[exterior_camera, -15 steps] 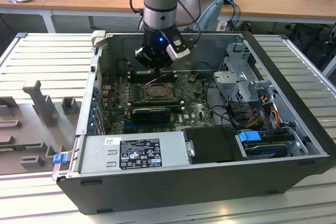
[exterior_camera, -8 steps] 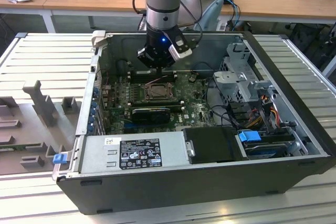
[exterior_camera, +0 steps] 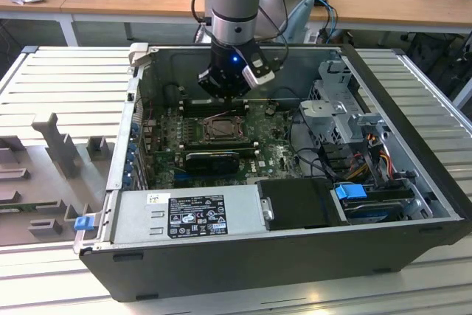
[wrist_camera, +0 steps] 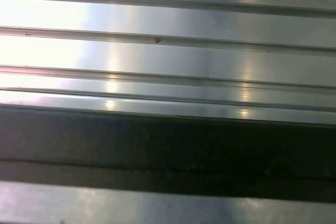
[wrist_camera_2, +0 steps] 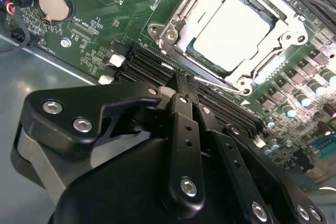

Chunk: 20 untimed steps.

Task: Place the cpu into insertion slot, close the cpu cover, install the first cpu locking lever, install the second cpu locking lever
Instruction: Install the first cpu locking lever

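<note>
Inside an open computer case, the insertion slot (exterior_camera: 220, 129) sits in the green circuit board. My gripper (exterior_camera: 225, 96) hangs just above the board, behind the slot towards the case's back wall. In the second wrist view the cpu (wrist_camera_2: 231, 29) lies flat in the slot (wrist_camera_2: 157, 31), its pale top showing through the window of the cpu cover (wrist_camera_2: 185, 15). The silvery cover lies down around it. A thin metal lever (wrist_camera_2: 218, 82) runs along the cover edge nearest the gripper. My gripper (wrist_camera_2: 181, 94) has its black fingers (wrist_camera_2: 184, 129) together over the black memory slots, holding nothing.
A grey power supply (exterior_camera: 199, 215) fills the case's front. A drive cage (exterior_camera: 339, 108) with cables stands on the exterior view's right. A black card (exterior_camera: 212, 158) lies in front of the slot. A coin battery (wrist_camera_2: 54, 4) sits on the board. The case rests on a ribbed metal table (exterior_camera: 59, 86).
</note>
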Available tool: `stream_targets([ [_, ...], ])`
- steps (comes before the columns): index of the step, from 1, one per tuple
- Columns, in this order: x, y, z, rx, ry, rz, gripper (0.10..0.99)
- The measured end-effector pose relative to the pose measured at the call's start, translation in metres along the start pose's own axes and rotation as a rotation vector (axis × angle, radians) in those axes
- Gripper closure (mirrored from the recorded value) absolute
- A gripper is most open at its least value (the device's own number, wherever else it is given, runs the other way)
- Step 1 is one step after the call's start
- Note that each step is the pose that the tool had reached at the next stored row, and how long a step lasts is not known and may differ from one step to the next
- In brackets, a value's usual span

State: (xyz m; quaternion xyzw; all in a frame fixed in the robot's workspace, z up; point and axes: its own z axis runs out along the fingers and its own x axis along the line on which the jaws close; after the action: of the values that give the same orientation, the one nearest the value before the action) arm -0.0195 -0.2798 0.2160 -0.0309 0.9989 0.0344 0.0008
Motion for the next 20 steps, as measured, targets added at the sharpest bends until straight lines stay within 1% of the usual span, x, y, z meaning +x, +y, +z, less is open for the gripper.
stream_targets([
  [5,-0.0005,-0.0005,0.0041,0.0,-0.0009,0.001,0.98],
  [9,-0.0024,-0.0009,0.0083,0.0,-0.001,0.002,0.98],
  [20,-0.0027,-0.002,0.0125,0.001,-0.0006,0.002,0.98],
])
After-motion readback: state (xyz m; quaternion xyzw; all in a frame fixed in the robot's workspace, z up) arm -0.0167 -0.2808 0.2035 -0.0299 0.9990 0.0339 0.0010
